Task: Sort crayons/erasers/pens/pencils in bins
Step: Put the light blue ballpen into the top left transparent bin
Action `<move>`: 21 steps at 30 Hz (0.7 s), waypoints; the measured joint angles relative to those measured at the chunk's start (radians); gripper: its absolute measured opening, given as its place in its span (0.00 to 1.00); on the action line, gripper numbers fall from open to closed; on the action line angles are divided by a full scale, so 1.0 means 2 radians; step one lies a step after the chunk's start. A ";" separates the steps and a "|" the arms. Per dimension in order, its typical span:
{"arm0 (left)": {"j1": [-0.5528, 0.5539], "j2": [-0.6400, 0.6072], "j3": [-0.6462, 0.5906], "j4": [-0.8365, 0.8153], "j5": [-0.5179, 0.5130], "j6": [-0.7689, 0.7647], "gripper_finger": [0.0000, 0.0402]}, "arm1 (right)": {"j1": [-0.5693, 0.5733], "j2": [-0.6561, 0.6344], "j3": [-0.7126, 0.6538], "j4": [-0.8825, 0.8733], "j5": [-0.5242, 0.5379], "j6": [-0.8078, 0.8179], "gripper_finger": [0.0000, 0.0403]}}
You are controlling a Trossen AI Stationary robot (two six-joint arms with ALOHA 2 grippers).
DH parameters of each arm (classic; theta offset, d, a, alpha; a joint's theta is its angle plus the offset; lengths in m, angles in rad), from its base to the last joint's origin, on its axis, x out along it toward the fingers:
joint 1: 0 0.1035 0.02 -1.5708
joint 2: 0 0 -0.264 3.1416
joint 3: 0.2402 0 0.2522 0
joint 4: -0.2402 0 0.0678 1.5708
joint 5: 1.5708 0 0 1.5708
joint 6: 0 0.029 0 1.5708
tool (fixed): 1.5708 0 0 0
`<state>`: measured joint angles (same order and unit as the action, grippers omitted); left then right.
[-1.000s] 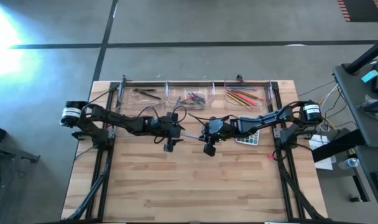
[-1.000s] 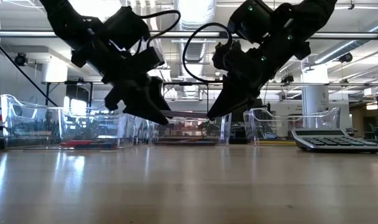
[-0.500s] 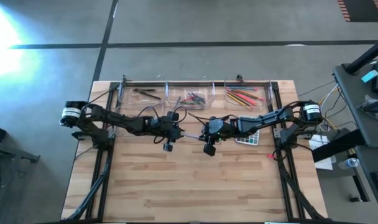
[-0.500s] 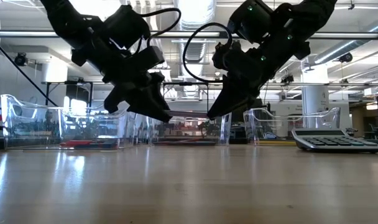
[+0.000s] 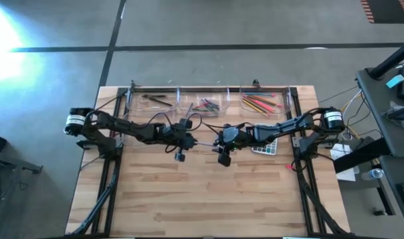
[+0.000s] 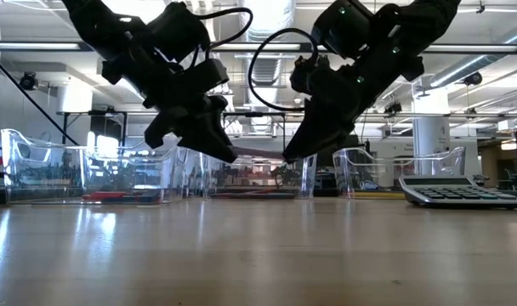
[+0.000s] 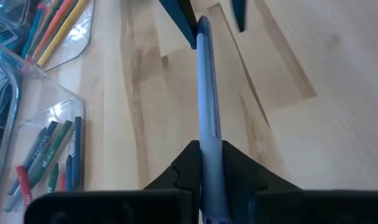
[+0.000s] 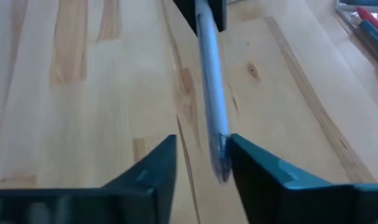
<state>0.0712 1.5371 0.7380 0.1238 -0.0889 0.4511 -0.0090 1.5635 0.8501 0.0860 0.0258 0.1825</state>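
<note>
- Since a second ago the left hand (image 7: pixel 204 163) has clenched on the pen (image 7: pixel 206 106), while the right hand (image 8: pixel 201 163) has released it, fingers apart either side of its tip.
- Pen hangs mid-air above the worktop (image 5: pixel 208 192) between both hands.
- Bins (image 5: pixel 208 103) and a calculator (image 6: pixel 458 190) stand near; nothing blocks the way.

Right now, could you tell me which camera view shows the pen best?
The left wrist view: the pen runs lengthwise, clamped in the left end effector. The right wrist view shows it blurred, the high view a sliver, the low view barely.
</note>
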 joint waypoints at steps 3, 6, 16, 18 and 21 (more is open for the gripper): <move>0.001 0.000 0.000 0.000 -0.006 0.000 0.05 | 0.000 0.000 0.004 -0.002 -0.001 0.005 0.44; 0.000 -0.004 0.000 -0.002 -0.027 0.000 0.05 | 0.000 -0.003 0.012 -0.019 0.000 0.006 0.54; 0.004 -0.106 0.002 -0.086 -0.106 0.017 0.05 | 0.007 -0.072 0.051 -0.114 0.000 0.004 0.66; 0.012 -0.142 0.002 -0.113 -0.120 0.030 0.05 | 0.012 -0.096 0.045 -0.111 0.008 -0.003 0.66; 0.038 -0.197 0.002 -0.168 -0.141 0.047 0.05 | 0.023 -0.123 0.034 -0.111 0.038 -0.006 0.65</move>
<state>0.1470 1.1434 0.7410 -0.2120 -0.3704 0.5445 0.0365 1.3183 0.9184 -0.1359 0.1024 0.1712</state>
